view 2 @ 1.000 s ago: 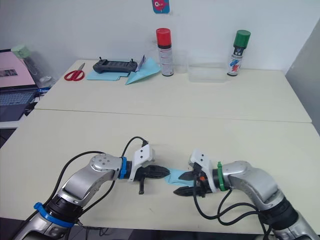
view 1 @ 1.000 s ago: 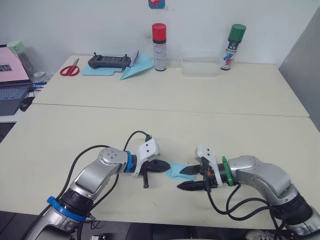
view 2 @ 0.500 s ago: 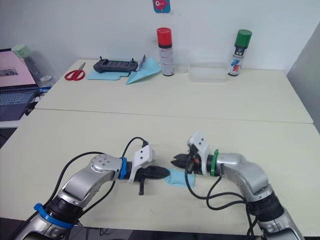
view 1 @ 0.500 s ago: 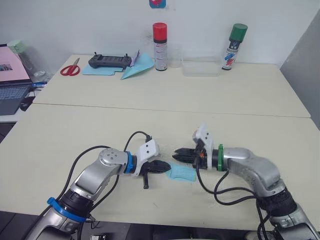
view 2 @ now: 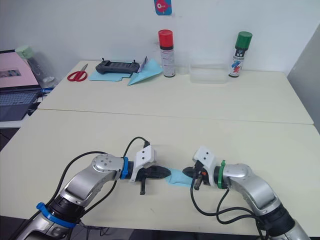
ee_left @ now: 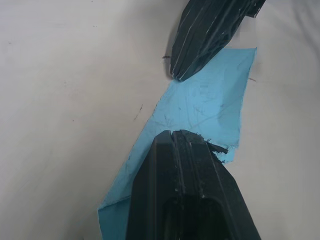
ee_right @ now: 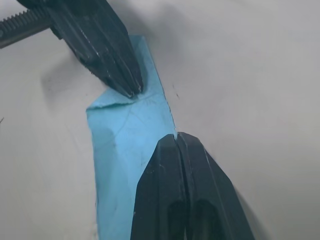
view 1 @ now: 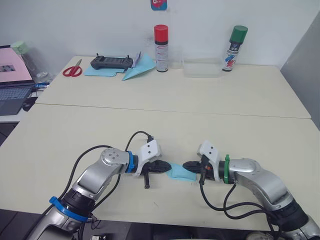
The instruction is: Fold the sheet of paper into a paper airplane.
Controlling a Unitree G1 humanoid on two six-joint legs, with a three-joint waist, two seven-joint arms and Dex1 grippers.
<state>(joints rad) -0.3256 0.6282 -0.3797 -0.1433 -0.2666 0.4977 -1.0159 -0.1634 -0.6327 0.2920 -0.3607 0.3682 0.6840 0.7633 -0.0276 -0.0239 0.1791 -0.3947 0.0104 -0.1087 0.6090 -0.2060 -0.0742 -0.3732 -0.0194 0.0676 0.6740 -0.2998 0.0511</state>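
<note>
The sheet of paper (view 1: 180, 173), partly folded into a flat strip but not yet plane-shaped, lies pressed between the clenched left gripper (view 1: 166, 168) and clenched right gripper (view 1: 186, 165).

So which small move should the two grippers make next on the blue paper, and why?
Probably slide the right gripper along the paper to flatten its fold. Both grippers look shut, tips on opposite ends, the left gripper pinning it to the table.

The table (view 1: 240, 125) is bare all around the paper (view 1: 179, 173). Two cans (view 1: 160, 41) and scissors (view 1: 72, 70) stand far back.
</note>
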